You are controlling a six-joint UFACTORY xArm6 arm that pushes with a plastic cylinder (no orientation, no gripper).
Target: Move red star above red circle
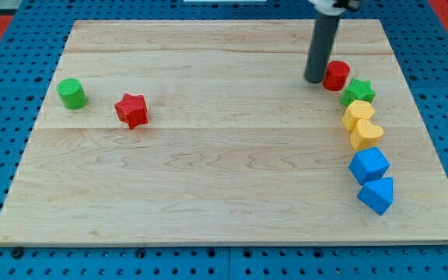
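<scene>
The surface (208, 179), a pale wooden board, carries everything. The dark rod comes down from twelve o'clock, and my tip (314, 79) rests just beside the red circle (336, 75), on its nine o'clock side, touching or nearly so. There is no pincer on this arm (only the rod), so nothing is gripped or held.

A column of blocks runs from the red circle toward five o'clock: green star (358, 92), two yellow blocks (358, 113) (365, 134), a blue cube-like block (369, 164) and a blue wedge-like block (376, 195). A green cylinder (72, 93) sits far off at nine o'clock.

The red star (131, 110) lies well apart from my tip, just beside the green cylinder, toward its four o'clock.

Risks, as I judge them: my tip could nudge the red circle on leaving, shifting the goal; an off-centre push could spin the star away; arriving carelessly could knock the circle into the green star.

The star has no real long axis; one point aims roughly at twelve o'clock.
</scene>
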